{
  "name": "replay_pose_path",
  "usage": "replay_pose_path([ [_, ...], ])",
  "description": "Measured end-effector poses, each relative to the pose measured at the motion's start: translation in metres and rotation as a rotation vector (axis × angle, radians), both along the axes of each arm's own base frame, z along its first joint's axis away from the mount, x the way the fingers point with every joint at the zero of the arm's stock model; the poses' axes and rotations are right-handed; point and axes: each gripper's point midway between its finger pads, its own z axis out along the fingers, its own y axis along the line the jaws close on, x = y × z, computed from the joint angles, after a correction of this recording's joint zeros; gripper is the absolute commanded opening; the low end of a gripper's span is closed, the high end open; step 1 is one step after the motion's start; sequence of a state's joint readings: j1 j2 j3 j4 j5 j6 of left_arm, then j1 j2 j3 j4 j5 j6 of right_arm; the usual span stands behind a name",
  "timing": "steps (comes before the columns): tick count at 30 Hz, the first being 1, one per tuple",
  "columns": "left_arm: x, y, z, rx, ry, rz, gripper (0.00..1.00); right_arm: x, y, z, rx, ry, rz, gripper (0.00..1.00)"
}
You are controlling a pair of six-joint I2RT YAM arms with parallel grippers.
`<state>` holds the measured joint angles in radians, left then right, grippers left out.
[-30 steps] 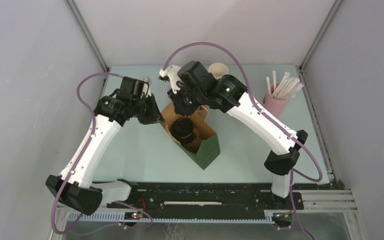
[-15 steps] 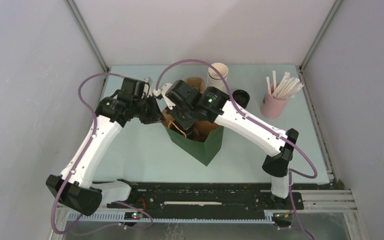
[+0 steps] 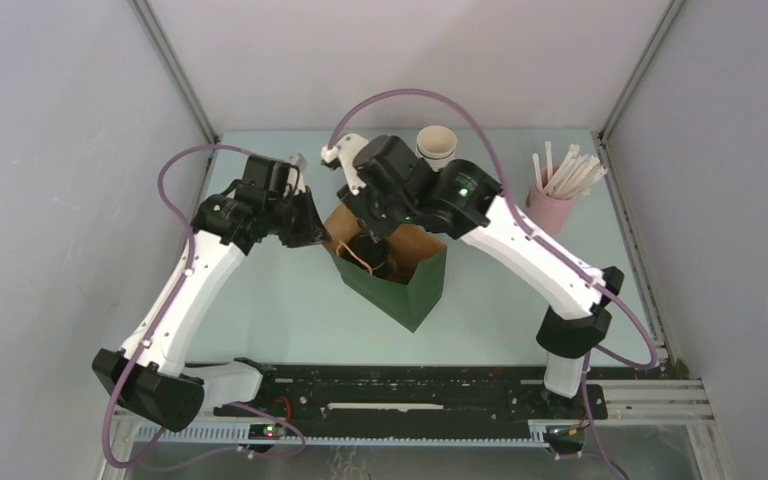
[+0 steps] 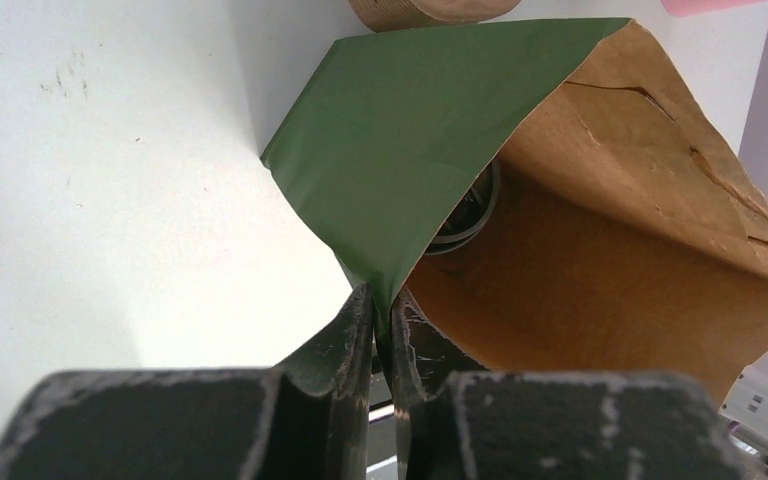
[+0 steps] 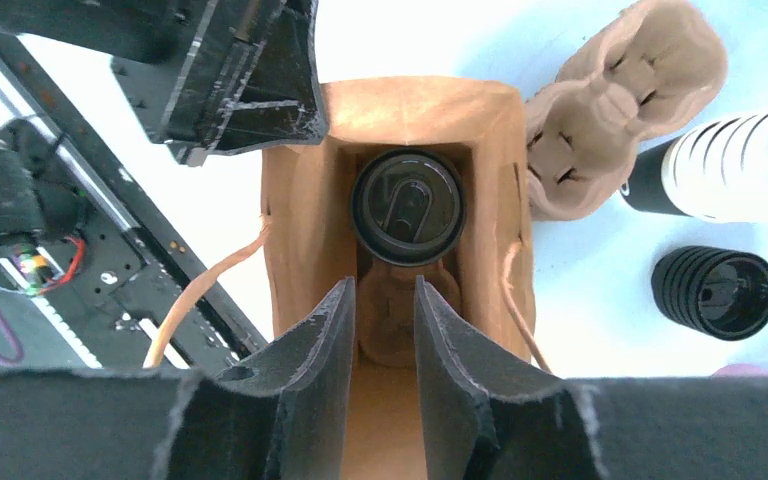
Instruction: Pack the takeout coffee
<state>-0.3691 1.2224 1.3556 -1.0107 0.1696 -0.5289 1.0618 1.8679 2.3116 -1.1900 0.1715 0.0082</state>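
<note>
The takeout coffee point(image 5: 407, 207), a dark cup with a round black lid, stands inside the green bag point(image 3: 407, 290) in a pulp carrier on the bag's floor. Part of its lid shows in the left wrist view point(image 4: 470, 205). My right gripper point(image 5: 384, 325) hangs above the bag's open mouth point(image 3: 368, 232), jaws apart and empty. My left gripper point(image 4: 382, 305) is shut on the bag's green rim at its left corner point(image 3: 317, 232) and holds the mouth open. The bag's brown inside point(image 4: 600, 250) faces the left wrist camera.
A tall stack of white-rimmed cups point(image 3: 436, 146) stands behind the bag, also in the right wrist view point(image 5: 730, 175). A squat stack of black lids point(image 5: 715, 292) and a pulp cup carrier point(image 5: 620, 90) lie beside it. A pink holder of white sticks point(image 3: 552, 205) stands back right.
My right gripper went down to the coffee already in the bag and has come back up empty. The left gripper kept its hold on the bag's rim.
</note>
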Motion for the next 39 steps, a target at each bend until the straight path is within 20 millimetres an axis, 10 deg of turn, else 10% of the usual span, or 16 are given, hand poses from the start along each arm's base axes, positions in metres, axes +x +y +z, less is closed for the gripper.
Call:
replay_pose_path([
  [9, -0.002, 0.001, 0.001, 0.001, -0.007, -0.006, 0.14, -0.023, -0.003, 0.061, 0.173, -0.044, 0.06, 0.41],
  [12, -0.005, 0.003, 0.0, 0.002, -0.01, -0.004, 0.13, -0.024, 0.004, 0.055, 0.164, -0.033, 0.073, 0.26],
  [24, -0.011, 0.005, 0.004, -0.004, -0.024, -0.003, 0.13, 0.004, 0.028, -0.023, -0.032, 0.001, 0.018, 0.29],
  [39, -0.012, 0.005, 0.004, -0.005, -0.024, -0.004, 0.12, -0.011, 0.036, -0.005, -0.029, -0.062, 0.049, 0.4],
])
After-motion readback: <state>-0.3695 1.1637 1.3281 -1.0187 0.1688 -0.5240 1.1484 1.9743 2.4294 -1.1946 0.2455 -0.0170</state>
